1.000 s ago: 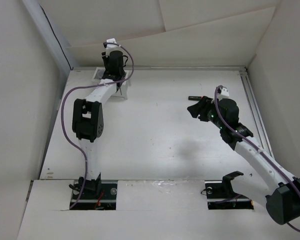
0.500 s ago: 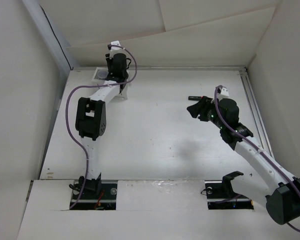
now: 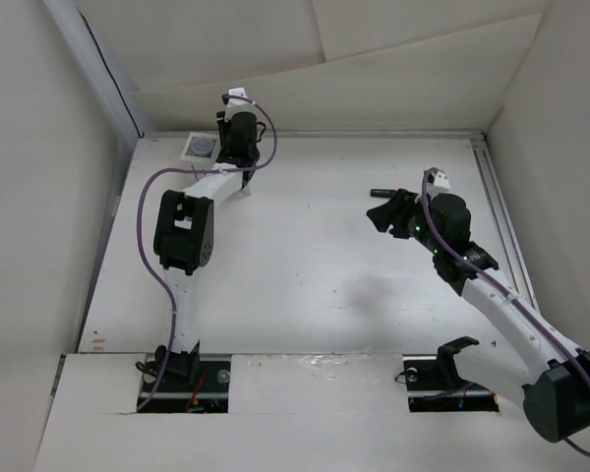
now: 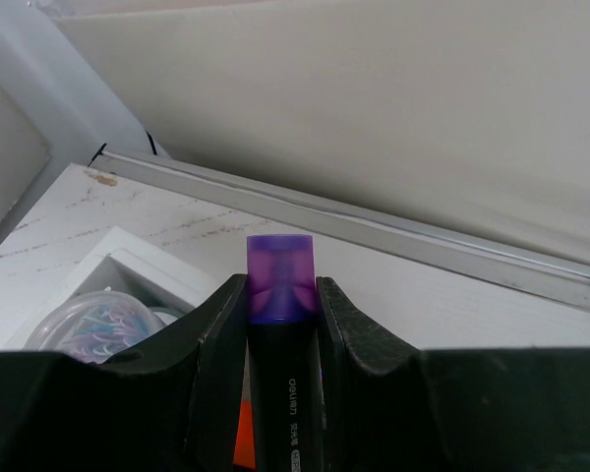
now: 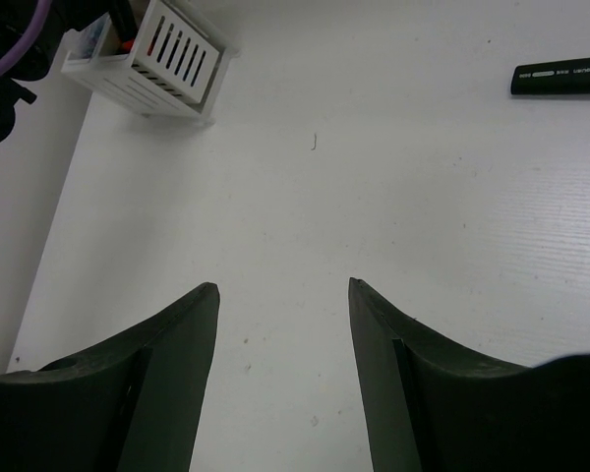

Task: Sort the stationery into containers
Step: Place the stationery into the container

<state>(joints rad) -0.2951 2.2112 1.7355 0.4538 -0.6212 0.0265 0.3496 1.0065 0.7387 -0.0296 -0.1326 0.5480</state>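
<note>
My left gripper [image 4: 280,282] is shut on a black highlighter with a purple cap [image 4: 279,339], held above the white organiser [image 4: 130,264] at the table's far left [image 3: 193,147]. One compartment holds a clear round piece [image 4: 90,324] with coloured bits inside. An orange piece [image 4: 242,444] shows below the highlighter, between my fingers. In the top view the left gripper [image 3: 238,146] hides most of the organiser. My right gripper [image 5: 283,288] is open and empty above bare table, also in the top view [image 3: 382,212]. The blue-and-white roll is not in view.
A black marker [image 5: 560,79] lies on the table just beyond the right gripper, also in the top view [image 3: 383,192]. The organiser's slotted side [image 5: 173,61] shows far left in the right wrist view. A metal rail [image 4: 423,246] and white walls bound the table's back.
My left arm has swung right along the back edge with the highlighter, uncovering the organiser's left compartment. The right arm has not moved.
</note>
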